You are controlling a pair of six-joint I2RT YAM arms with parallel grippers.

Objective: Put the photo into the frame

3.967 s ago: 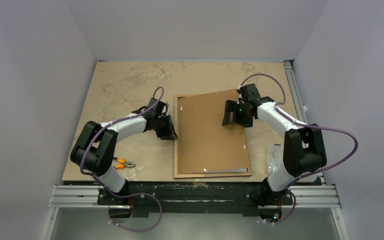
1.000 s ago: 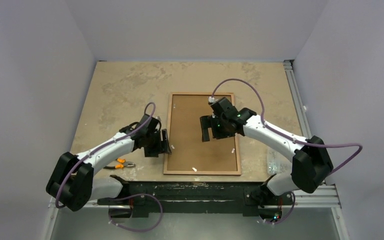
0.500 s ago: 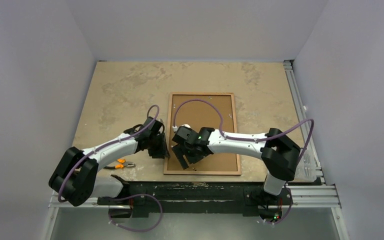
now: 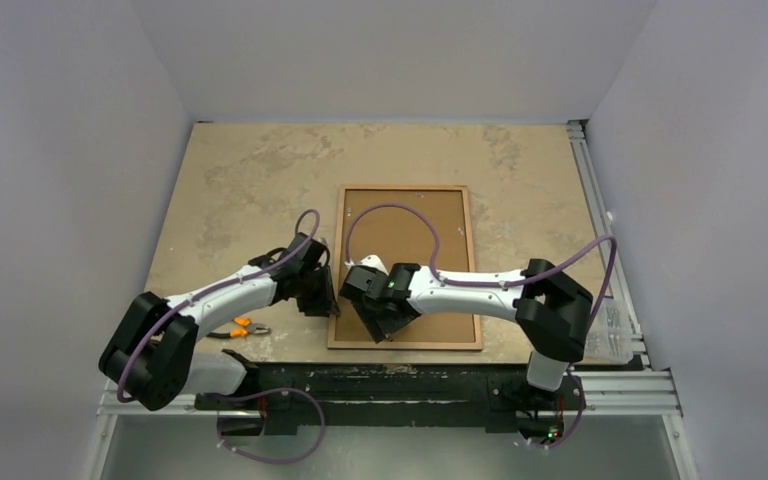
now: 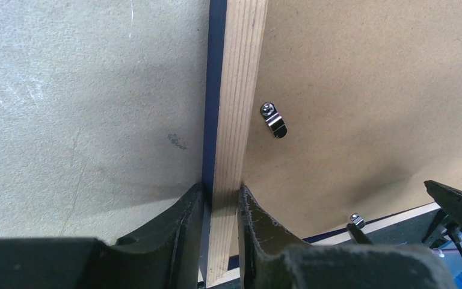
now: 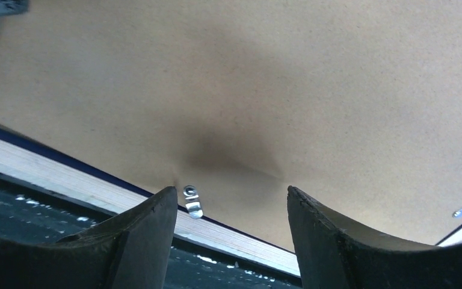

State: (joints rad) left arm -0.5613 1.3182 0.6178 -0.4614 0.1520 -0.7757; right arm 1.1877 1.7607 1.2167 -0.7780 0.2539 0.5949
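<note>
The frame (image 4: 473, 260) lies back-up on the table, its light wood rails around a plain brown backing board (image 4: 420, 225). The photo is hidden. My left gripper (image 4: 332, 296) is shut on the frame's left rail (image 5: 237, 90) near the lower left corner, one finger on each side of the wood (image 5: 221, 191). My right gripper (image 4: 375, 322) hovers open low over the backing board (image 6: 277, 78) by the bottom rail (image 6: 66, 177). A small metal turn clip (image 6: 192, 201) shows just inside its left finger; nothing is between the fingers.
Another metal clip (image 5: 274, 120) sits on the board beside the left rail. Orange-handled pliers (image 4: 243, 327) lie left of the frame under the left arm. A clear plastic bag (image 4: 615, 335) lies at the right edge. The black mounting rail (image 4: 390, 380) borders the near side.
My left gripper has closed on the frame's left rail. My right arm has swung from the middle of the board down to its lower left, and its jaws have narrowed somewhat.
</note>
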